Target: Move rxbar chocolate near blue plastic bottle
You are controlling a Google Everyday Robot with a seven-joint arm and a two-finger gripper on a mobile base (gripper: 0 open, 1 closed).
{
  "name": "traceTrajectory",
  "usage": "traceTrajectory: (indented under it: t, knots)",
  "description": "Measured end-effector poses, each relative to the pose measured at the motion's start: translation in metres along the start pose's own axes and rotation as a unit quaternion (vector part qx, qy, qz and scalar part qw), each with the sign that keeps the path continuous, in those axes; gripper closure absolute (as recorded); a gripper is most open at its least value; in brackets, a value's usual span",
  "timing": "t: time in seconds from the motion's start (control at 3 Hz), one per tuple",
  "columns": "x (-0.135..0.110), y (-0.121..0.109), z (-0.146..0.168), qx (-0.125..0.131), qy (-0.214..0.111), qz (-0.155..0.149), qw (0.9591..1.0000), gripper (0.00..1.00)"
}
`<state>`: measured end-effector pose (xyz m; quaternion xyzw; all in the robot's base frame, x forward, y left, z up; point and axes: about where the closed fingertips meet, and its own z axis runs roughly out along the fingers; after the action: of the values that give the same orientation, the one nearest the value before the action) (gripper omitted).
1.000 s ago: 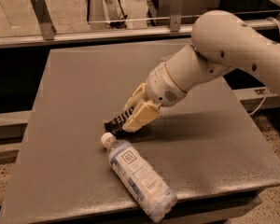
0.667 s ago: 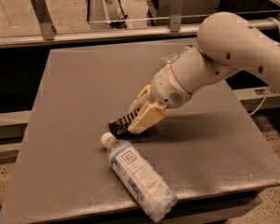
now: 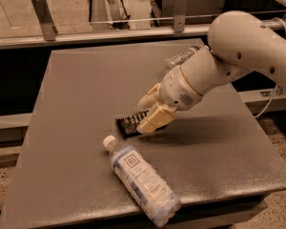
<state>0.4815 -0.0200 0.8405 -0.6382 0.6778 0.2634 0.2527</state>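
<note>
- Change: the gripper (image 3: 142, 116) and the bar (image 3: 127, 123) both sit slightly further right and back than a second ago. The bottle (image 3: 140, 180) has not shifted.
- Fingers: opening at the bar's right end. The bar's left end juts out toward the table's left side.
- Bar position: near mid-table, just behind the bottle's cap (image 3: 109, 141) and apart from it. Whether it rests on the surface or is raised a little cannot be told.
- Meaning for the task: the gripper is opening, so the bar is being let go. In my judgement it is already near the bottle, and finishing the release is what remains.
- Edges: the bottle lies on its side, with its base close to the front edge of the table (image 3: 76, 80). Any push against it risks rolling it off.
- Open room: bare surface lies left of the bar and behind it. To the right, the arm (image 3: 238, 46) reaches in over the table.
- A small bottle (image 3: 181, 57) shows behind the arm, partly hidden and well apart from the bar.
</note>
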Motion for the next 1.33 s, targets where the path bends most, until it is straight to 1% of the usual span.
traceTrajectory:
  t: [0.33,0.67,1.0,1.33]
  knots:
    - [0.001,-0.001,-0.004,-0.002,0.004,-0.001,1.0000,0.00]
    - [-0.001,-0.012,-0.015,0.022,-0.017,0.001,0.9996,0.00]
    - [-0.003,-0.031,-0.055,0.082,-0.076,-0.008,0.9937,0.00]
    - [0.000,-0.042,-0.122,0.151,-0.115,-0.034,0.9814,0.00]
